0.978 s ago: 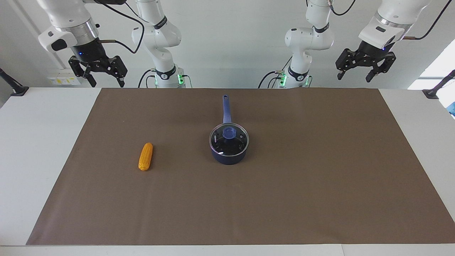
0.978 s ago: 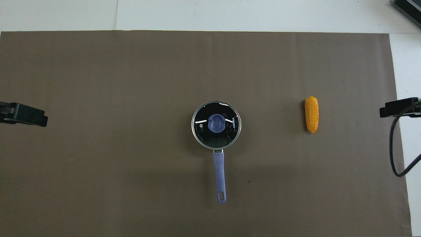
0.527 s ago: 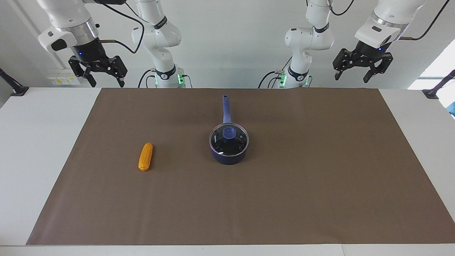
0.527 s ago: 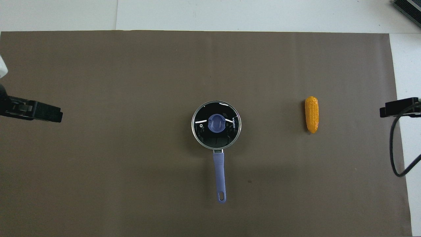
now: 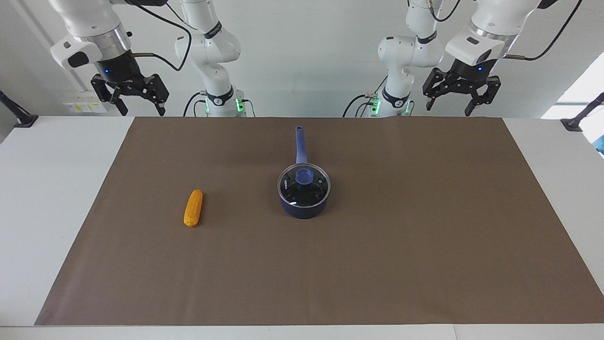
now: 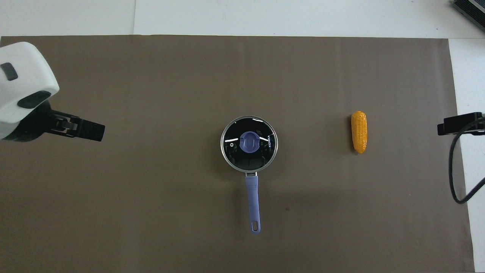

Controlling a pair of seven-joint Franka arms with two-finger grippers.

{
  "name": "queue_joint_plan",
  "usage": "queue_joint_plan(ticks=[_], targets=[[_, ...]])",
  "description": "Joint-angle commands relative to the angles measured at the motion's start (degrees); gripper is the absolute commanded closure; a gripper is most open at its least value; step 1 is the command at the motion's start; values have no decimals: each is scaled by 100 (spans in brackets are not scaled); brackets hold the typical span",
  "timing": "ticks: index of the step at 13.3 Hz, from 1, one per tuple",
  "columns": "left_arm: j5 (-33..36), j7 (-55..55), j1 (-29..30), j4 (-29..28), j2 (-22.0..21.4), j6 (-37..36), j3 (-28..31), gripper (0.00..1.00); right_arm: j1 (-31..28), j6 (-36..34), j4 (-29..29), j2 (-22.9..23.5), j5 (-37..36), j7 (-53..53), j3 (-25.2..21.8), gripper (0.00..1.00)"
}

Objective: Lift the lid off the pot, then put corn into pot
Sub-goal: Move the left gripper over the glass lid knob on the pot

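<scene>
White surface (image 5: 56, 198), mostly covered by a brown mat (image 5: 401, 245) filling the frame centre in both views; white showing at frame edges. On the mat, frame centre: pot (image 5: 304, 205), upright, lid (image 5: 304, 185) seated on it, handle (image 5: 300, 144) straight toward upper frame in facing view, toward lower frame in overhead view. Corn (image 5: 193, 208) lying flat on the mat, centre-left of frame in facing view, centre-right in overhead view, well apart from pot, long axis roughly parallel to the handle. Black clamp mounts on the white surface at upper left (image 5: 19, 118) and upper right (image 5: 578, 120) of facing view.
</scene>
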Motion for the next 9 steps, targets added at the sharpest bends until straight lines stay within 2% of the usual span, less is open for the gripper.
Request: queue_joint_plan(ticks=[1, 6, 9], targets=[[-26, -649, -561, -95, 214, 520, 90, 0, -36, 24, 7, -30, 26, -114, 13, 0], [27, -1387, -1220, -95, 767, 1152, 90, 0, -36, 15, 7, -30, 26, -114, 13, 0], [175, -2002, -1598, -17, 1320, 1566, 98, 0, -36, 15, 7, -30, 26, -114, 13, 0]])
